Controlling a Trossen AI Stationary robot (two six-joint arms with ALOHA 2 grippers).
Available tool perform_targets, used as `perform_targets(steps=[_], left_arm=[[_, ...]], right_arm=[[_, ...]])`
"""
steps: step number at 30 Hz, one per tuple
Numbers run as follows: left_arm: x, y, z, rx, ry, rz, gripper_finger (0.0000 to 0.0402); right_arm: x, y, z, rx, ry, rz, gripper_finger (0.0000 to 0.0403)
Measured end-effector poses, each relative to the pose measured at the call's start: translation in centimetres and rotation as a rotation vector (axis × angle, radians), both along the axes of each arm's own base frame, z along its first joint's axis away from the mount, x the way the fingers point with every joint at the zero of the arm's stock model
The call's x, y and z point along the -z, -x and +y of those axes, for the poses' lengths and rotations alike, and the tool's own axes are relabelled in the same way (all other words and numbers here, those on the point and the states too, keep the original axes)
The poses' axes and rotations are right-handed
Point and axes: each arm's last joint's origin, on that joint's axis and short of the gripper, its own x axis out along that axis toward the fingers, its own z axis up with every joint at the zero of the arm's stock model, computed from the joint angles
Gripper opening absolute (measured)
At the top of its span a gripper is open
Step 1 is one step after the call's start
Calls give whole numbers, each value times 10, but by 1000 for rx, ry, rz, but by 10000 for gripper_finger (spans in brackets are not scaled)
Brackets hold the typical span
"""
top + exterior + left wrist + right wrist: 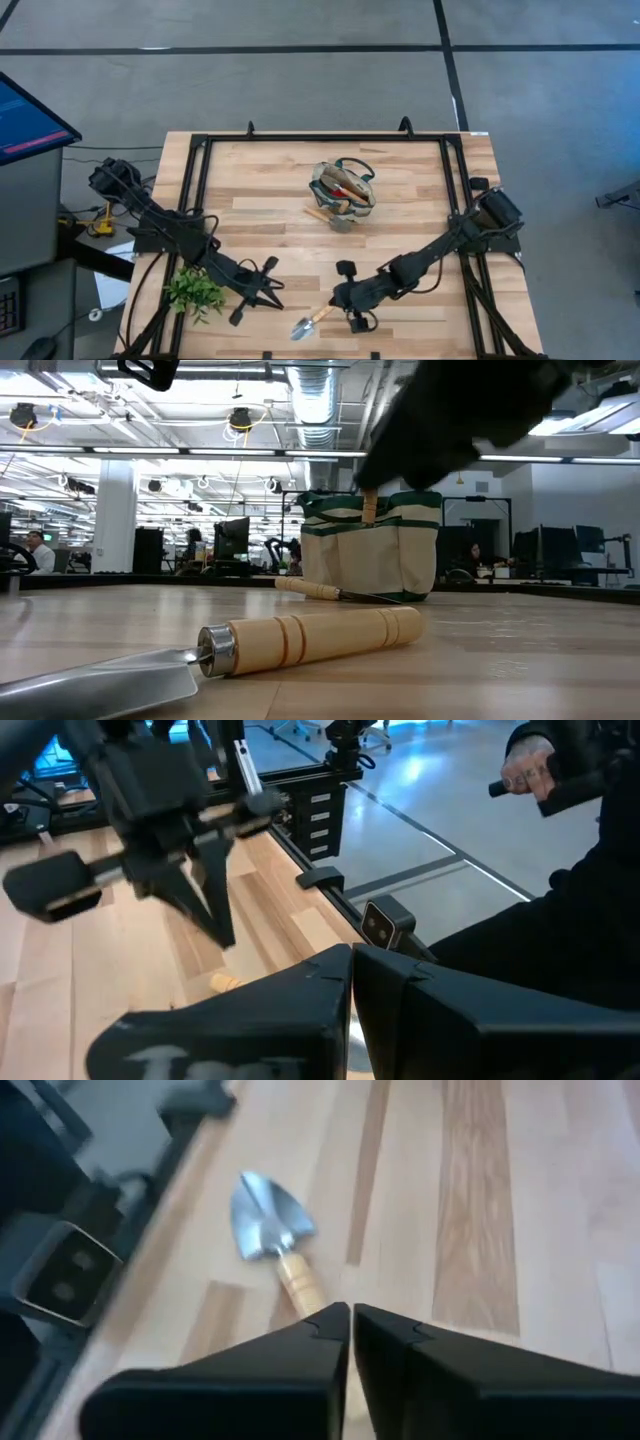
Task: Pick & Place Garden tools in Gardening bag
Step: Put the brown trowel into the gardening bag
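One trowel (311,321) lies loose on the table (420,210), well short of the gardening bag (344,192).
Right gripper (347,308), fingers together and empty, sits at its handle, apparently lining up; left gripper (258,292), closed, idles beside it.

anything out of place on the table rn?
Two tools are not in the gardening bag. One wooden-handled tool lies on the table against the bag's base. A silver trowel lies near the front edge beside the right gripper. The leafy plant sits by the left arm. Nothing looks spilled or damaged.
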Motion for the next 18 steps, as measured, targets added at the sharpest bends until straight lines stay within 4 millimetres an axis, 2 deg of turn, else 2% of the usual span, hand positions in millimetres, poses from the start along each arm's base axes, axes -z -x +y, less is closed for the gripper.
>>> perform_targets(steps=[7,13,18], left_arm=[[0,0,0,0,0,1,2],[0,0,0,1,0,1,2],[0,0,0,2,0,1,2]], right_arm=[[19,-13,7,-19,52,129,83],[21,-12,14,-46,61,171,141],[23,-10,12,-47,86,205,169]])
